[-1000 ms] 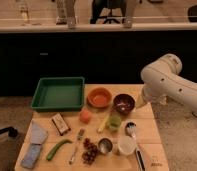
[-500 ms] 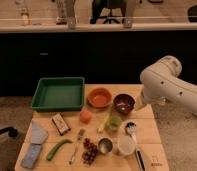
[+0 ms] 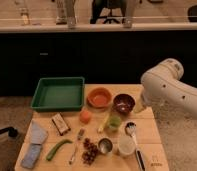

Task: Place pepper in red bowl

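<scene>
Where the wooden table comes closest to camera, front row left to right: blue cloth, then the pepper just right of it. It is long, green and lying flat, with its right end angled away from camera. I can't make out contact with anything but the table. Next come a small fork, a dark grape cluster, a metal cup, a white cup and a dark-handled utensil by the right corner. That utensil's head lies just behind the white cup.

Mid row: wrapped snack bar, round orange item, stubby yellow-green item.

Far row: green tray at left, red bowl just right of it, dark bowl beside that. The pepper is well apart from the red bowl, with the orange item roughly between them.

The gripper hangs just right of the dark bowl, over the table's right side, on the end of the white arm that comes in from the right. Claw is spread wide and holds nothing.

Behind the table is a dark cabinet front.
</scene>
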Robot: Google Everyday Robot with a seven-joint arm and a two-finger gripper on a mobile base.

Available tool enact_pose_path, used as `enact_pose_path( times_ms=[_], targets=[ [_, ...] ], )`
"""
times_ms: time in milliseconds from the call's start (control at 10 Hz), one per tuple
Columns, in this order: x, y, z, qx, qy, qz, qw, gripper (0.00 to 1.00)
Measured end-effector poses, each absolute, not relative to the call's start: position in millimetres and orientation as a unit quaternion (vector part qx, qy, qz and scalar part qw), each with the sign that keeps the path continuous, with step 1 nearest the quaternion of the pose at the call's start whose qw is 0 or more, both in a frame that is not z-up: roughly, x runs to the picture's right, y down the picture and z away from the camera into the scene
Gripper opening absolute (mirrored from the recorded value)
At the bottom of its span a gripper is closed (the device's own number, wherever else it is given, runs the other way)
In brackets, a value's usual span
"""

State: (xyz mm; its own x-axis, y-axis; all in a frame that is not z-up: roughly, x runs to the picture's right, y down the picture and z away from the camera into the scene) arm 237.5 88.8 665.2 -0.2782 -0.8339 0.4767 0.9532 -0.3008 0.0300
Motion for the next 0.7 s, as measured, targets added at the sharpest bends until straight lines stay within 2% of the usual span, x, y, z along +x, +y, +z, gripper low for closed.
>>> enact_pose_path(
  times_ms=[700],
  targets=[
    [175.4, 106.9, 657.6, -0.157, -0.197, -0.853, 0.457, 0.80]
  ],
)
